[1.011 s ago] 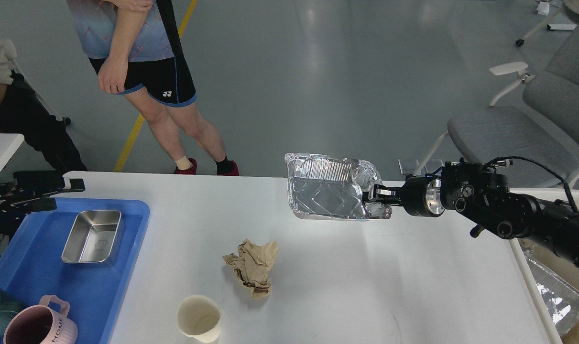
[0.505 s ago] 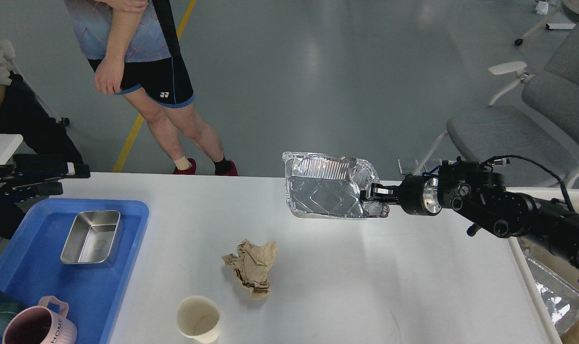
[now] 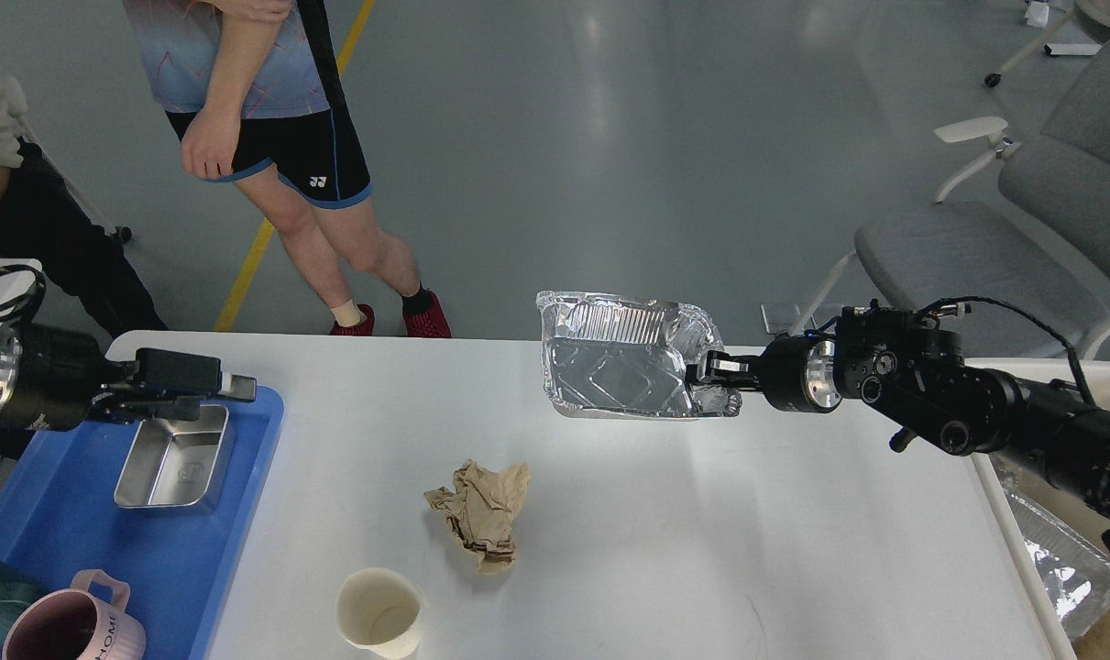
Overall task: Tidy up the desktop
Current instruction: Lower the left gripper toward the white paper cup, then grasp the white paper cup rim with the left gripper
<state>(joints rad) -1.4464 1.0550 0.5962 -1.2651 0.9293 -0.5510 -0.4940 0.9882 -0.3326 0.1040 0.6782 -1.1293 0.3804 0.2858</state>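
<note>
The desktop (image 3: pixel 664 513) is seen as a broad white surface filling the lower middle of the head view, its far edge running from left to right below the grey floor. A blue tray (image 3: pixel 50 522) is laid on its left end, partly cut off by the view's edge. A crumpled foil tray (image 3: pixel 619 362) is held at the far edge of the desktop, tilted so that its inside faces the view; it is raised clear of the surface. Its right rim is clamped by the right gripper (image 3: pixel 712 371), whose fingers are closed upon the foil. A steel box (image 3: pixel 174 456) is set inside the blue tray, near its far right corner. The left gripper (image 3: pixel 229 387) is positioned above the far rim of that box, over the tray's corner; its fingers are parted. A ball of crumpled brown paper (image 3: pixel 481 513) lies near the middle of the desktop. A pink mug (image 3: pixel 73 623) stands at the near end of the blue tray. A paper cup (image 3: pixel 380 612), upright, stands near the front edge, just beside and forward-left of the paper.
</note>
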